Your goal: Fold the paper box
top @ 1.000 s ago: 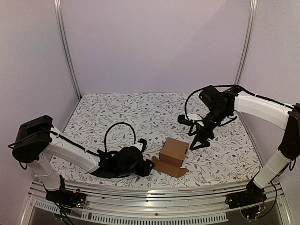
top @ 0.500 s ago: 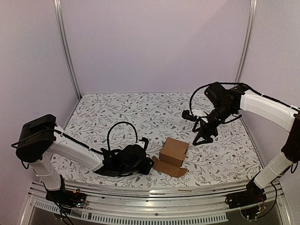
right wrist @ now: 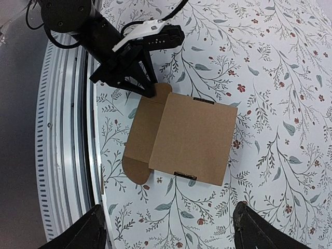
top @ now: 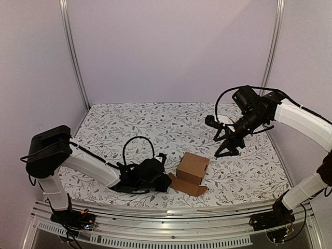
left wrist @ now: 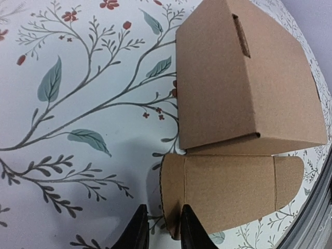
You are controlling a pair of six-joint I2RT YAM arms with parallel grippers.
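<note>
Brown cardboard, plain and without print, is the paper box (top: 193, 166). It stands as a small carton on the flowered cloth (top: 155, 124), and one long flap (left wrist: 228, 187) lies open and flat on the cloth at its near side, toward the arm bases. The left gripper (left wrist: 163, 210) is low at the cloth, at the left end of this flap. In the left wrist view its two fingers (left wrist: 191, 228) stand narrow, and the rounded end of the flap, beyond a fold line, goes in between them. One finger lies against the cardboard, but beside the other a thin strip of cloth shows, so I cannot tell whether they really press the flap or only stand around it. The body of the box is just ahead of these fingers and a little to the right, with a short slit in its upper face. The right gripper (right wrist: 171, 220) hangs in the air, well apart from the box, on its far right side in the top view. Its fingers (right wrist: 96, 231) are spread wide and nothing is between them. In the right wrist view the box lies ahead of these wide fingers, about in the middle between them. There the flap is on the left side of the box, and the black left gripper reaches the flap's far corner. The metal rail (right wrist: 62, 129) of the table edge runs along the left of that view.
</note>
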